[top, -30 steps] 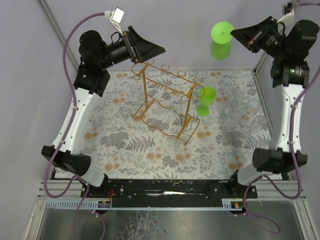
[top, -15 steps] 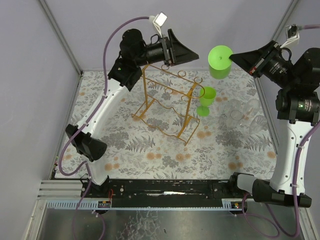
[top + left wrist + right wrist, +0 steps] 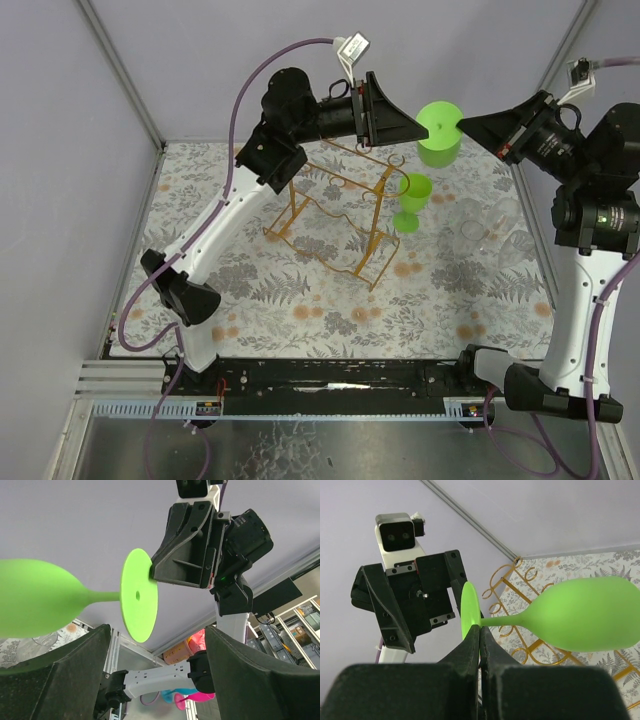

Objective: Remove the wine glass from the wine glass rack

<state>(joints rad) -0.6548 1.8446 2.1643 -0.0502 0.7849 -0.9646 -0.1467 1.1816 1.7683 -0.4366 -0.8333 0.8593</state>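
Right claw (image 3: 480, 630) clenched on the foot rim of the opaque lime-green wine glass (image 3: 438, 122), held upside down in the air, above and clear of the golden-orange wire rack (image 3: 378, 228).
Left claw (image 3: 408, 128) spread wide, gripping nothing, facing the glass's foot from just beside it. Second green stemmed glass (image 3: 413, 195) sits at the rack's right end, over the floral tabletop (image 3: 300, 300). Clear glasses (image 3: 475, 230) stand further right.

From above, the left hand (image 3: 400, 122) covers part of the far top rail of the wine glass rack (image 3: 330, 215), and the wine glass (image 3: 438, 130) in the air beyond the rack's right end hides its stem behind its foot. Both wrist views cut off its bowl. The clear glasses (image 3: 488, 228) right of the rack are too faint to count.
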